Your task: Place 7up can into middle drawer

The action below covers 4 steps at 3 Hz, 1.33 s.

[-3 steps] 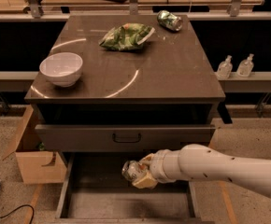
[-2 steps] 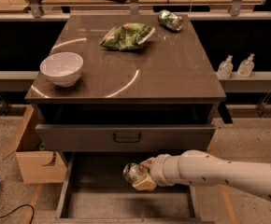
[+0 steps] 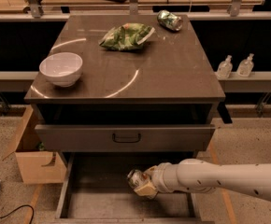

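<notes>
My gripper (image 3: 140, 183) comes in from the right on a white arm and is opening around the 7up can (image 3: 136, 178), a small silver-white can with green print. It has the can over the open middle drawer (image 3: 93, 204), a wide, shallow grey-brown tray pulled out at the bottom of the cabinet. The can is a little above the drawer floor, right of its middle.
Above the open drawer is a shut drawer front with a black loop handle (image 3: 126, 137). The cabinet top holds a white bowl (image 3: 61, 68), a green chip bag (image 3: 126, 35) and a shiny green can (image 3: 169, 20). A cardboard box (image 3: 35, 160) stands at the left, two bottles (image 3: 234, 66) at the right.
The gripper with the can has sunk a little lower into the open drawer and shifted slightly. Nothing on the cabinet top has moved.
</notes>
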Each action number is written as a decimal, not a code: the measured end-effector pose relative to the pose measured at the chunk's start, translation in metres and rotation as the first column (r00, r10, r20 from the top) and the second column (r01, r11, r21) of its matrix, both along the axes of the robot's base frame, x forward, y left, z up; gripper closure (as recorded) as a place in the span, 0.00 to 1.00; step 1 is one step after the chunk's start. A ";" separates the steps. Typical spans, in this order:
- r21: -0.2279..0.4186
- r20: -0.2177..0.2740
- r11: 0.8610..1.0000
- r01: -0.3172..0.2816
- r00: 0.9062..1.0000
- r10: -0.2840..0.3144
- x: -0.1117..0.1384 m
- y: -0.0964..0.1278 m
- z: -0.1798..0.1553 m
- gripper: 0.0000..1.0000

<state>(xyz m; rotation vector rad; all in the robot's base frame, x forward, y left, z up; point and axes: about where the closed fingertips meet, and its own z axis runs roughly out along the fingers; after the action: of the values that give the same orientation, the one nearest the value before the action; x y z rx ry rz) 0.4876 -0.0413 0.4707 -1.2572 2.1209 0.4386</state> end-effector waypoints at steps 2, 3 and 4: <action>0.033 -0.051 0.997 0.066 0.997 -0.064 -0.004 -0.007 -0.013 0.31; 0.040 -0.057 0.997 0.069 0.996 -0.067 -0.008 -0.004 -0.013 0.08; 0.031 -0.061 0.994 0.105 0.993 -0.103 -0.009 -0.012 0.000 0.00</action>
<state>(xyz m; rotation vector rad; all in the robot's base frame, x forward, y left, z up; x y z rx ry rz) 0.4782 -0.0534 0.4705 -1.1220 2.2075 0.4694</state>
